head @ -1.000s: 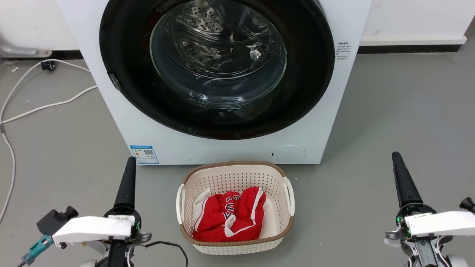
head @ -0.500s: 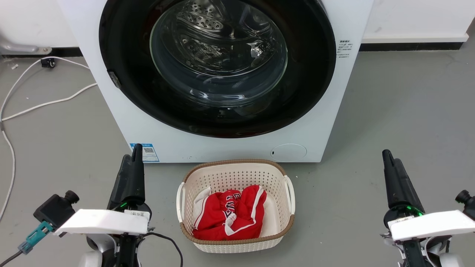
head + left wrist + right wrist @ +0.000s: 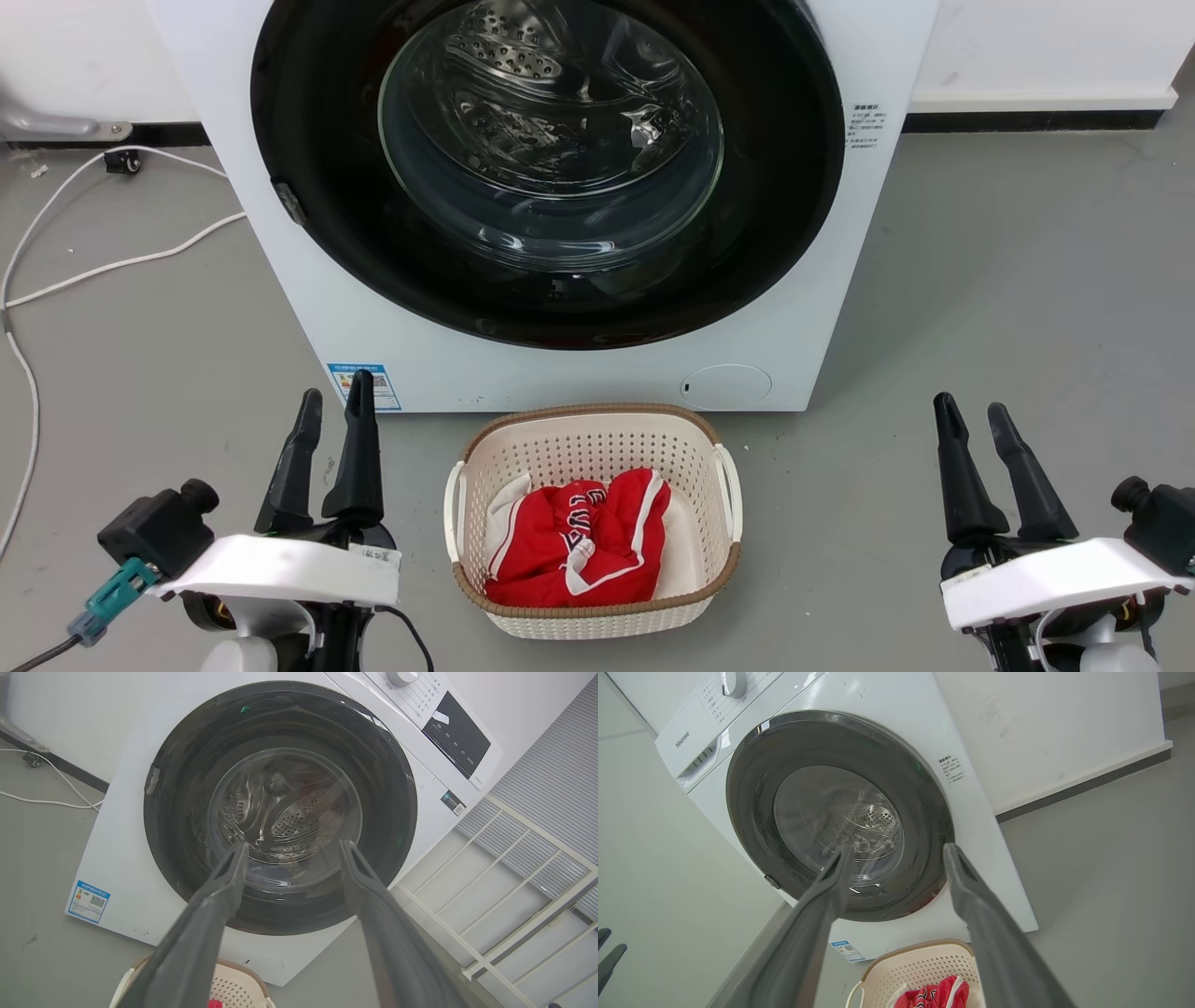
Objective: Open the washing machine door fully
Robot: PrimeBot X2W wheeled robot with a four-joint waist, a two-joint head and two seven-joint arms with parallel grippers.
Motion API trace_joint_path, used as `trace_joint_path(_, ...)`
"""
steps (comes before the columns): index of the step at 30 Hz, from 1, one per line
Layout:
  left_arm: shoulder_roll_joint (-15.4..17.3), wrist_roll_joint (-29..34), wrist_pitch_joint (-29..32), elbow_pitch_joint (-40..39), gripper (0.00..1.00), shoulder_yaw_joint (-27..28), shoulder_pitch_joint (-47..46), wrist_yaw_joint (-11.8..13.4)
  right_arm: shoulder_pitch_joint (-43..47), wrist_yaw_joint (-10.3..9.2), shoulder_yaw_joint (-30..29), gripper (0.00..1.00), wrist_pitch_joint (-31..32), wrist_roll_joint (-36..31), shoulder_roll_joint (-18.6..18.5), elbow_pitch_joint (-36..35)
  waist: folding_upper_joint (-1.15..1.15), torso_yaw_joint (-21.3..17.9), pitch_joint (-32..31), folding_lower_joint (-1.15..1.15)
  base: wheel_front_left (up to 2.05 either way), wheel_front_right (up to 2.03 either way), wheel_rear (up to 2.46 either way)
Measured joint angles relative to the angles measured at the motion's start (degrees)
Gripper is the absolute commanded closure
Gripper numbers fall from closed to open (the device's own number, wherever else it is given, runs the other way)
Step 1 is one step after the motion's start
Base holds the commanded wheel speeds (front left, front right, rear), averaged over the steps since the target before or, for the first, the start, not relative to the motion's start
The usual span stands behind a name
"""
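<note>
The washing machine door (image 3: 551, 149) is a glossy black disc with a bulging glass centre. It lies flat against the white machine front, with a small catch (image 3: 289, 203) on its left rim. My left gripper (image 3: 335, 390) hovers over the floor at the lower left, open and holding nothing, well short of the door. My right gripper (image 3: 970, 405) is at the lower right, also open and holding nothing. In the left wrist view the door (image 3: 280, 807) sits beyond the spread left gripper (image 3: 293, 844). The right wrist view shows the door (image 3: 838, 814) past the right gripper (image 3: 897, 847).
A cream basket (image 3: 597, 420) holding a red garment (image 3: 574, 541) stands on the floor before the machine, between my arms. A small round white flap (image 3: 725, 385) sits low on the machine front. White cable (image 3: 112, 266) trails at the left. A white railing (image 3: 514, 896) stands beside the machine.
Both wrists have turned: each gripper showed one dark finger edge-on before and now shows two fingers spread apart. The door has not moved.
</note>
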Motion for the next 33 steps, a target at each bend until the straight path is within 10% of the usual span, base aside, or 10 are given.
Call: trace_joint_path(33, 1.25, 24.77, -4.66, -0.11, 0.00, -1.97, 2.36, 1.37, 2.10, 0.01, -0.37, 0.00, 2.47, -20.70, 0.15, -3.53, 0.00, 0.07, -0.44, 0.00, 0.00, 0.00, 0.00)
